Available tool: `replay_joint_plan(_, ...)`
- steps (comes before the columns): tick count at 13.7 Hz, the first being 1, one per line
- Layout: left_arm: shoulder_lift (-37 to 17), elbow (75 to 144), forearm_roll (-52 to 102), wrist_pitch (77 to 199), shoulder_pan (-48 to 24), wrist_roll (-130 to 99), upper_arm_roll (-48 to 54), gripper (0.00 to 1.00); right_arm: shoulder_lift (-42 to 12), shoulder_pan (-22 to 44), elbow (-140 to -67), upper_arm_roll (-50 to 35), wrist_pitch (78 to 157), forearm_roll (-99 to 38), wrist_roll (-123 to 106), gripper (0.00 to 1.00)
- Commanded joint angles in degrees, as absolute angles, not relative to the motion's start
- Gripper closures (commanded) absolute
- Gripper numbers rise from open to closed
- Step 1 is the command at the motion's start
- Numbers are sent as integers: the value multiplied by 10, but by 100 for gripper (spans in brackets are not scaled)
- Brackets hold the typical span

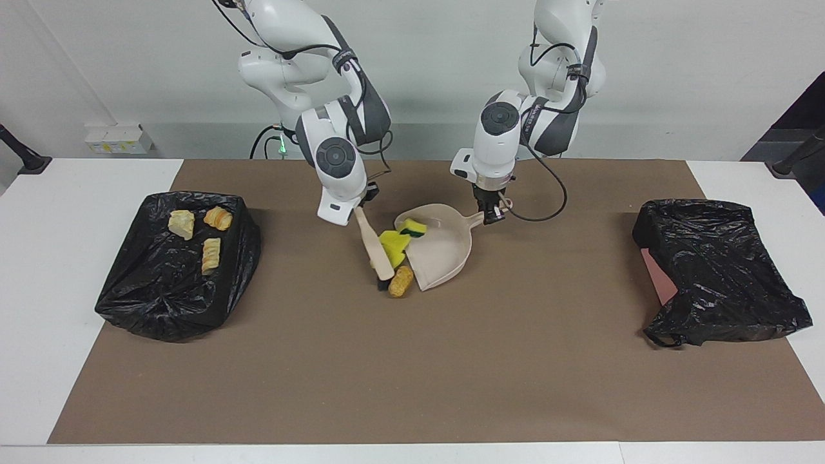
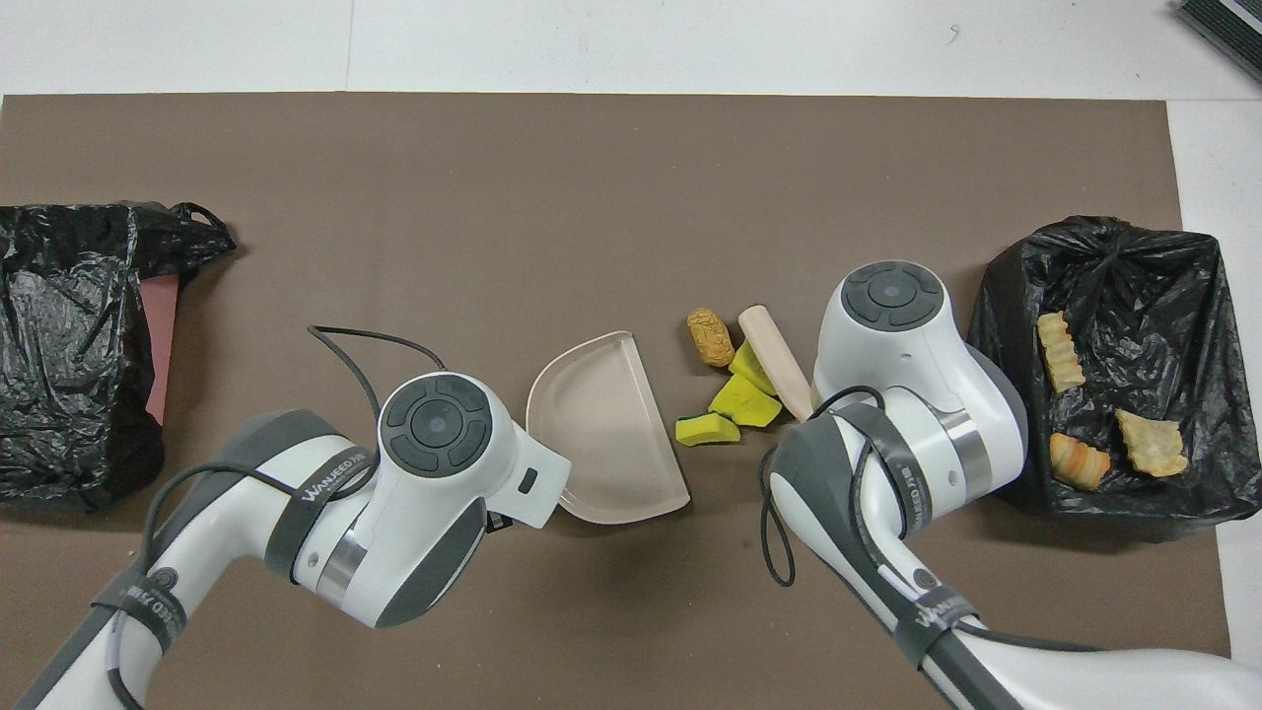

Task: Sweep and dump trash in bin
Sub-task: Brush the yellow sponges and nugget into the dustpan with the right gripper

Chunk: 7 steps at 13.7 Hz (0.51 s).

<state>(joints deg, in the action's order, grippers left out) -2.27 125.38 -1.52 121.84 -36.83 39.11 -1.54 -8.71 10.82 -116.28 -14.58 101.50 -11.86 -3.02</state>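
My right gripper (image 1: 358,211) is shut on the handle of a beige brush (image 1: 372,248) (image 2: 776,360), whose black bristles rest on the brown mat. Pushed up against the brush lie two yellow sponge pieces (image 1: 393,242) (image 2: 749,404) and a tan bread lump (image 1: 401,281) (image 2: 710,336). A green-backed sponge piece (image 1: 412,227) (image 2: 707,430) sits at the mouth of the beige dustpan (image 1: 441,248) (image 2: 601,424). My left gripper (image 1: 494,216) is shut on the dustpan's handle and holds the pan down on the mat. In the overhead view both wrists hide their grippers.
A bin lined with a black bag (image 1: 174,283) (image 2: 1163,296) stands toward the right arm's end and holds three bread lumps (image 1: 211,254) (image 2: 1149,444). A second black bag (image 1: 718,270) (image 2: 69,345) over something pink lies toward the left arm's end.
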Motion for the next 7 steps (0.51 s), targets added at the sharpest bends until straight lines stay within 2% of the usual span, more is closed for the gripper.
replay_joint_plan(1, -13, 1280, -26, 1250, -386, 382, -21, 100, -67, 119, -1176, -147, 1008, -204, -55, 100)
replay_joint_plan(4, -11, 1298, -25, 1288, -381, 377, -21, 100, -28, 111, -1163, -142, 975, -216, -54, 100)
replay_joint_plan(7, -10, 1304, -25, 1289, -380, 369, -21, 100, -10, 68, -1122, -139, 918, -188, -33, 100)
